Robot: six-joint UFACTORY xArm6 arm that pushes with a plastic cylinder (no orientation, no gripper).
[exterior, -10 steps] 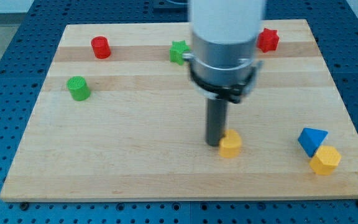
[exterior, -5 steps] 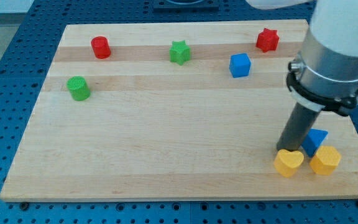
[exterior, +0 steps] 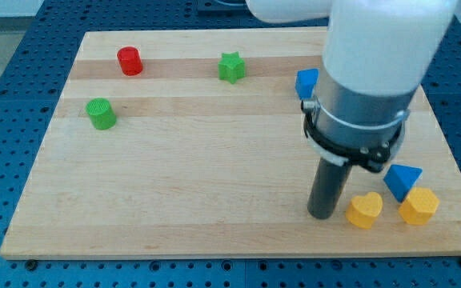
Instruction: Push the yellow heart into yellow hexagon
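The yellow heart (exterior: 365, 210) lies near the board's bottom right. The yellow hexagon (exterior: 418, 206) sits just to its right, with a small gap between them or barely touching. My tip (exterior: 321, 214) rests on the board just left of the heart, close to it or touching its left side. The arm's white and grey body hides the board's upper right part.
A blue triangle (exterior: 402, 179) sits right above the hexagon. A blue cube (exterior: 306, 82) peeks out left of the arm. A green star (exterior: 231, 67), a red cylinder (exterior: 130, 61) and a green cylinder (exterior: 101, 114) lie at the top and left. The board's right edge (exterior: 446, 160) is near.
The heart slid right across the board to beside the hexagon. My tip has shifted from above the heart to its left side. The arm now hides the red star.
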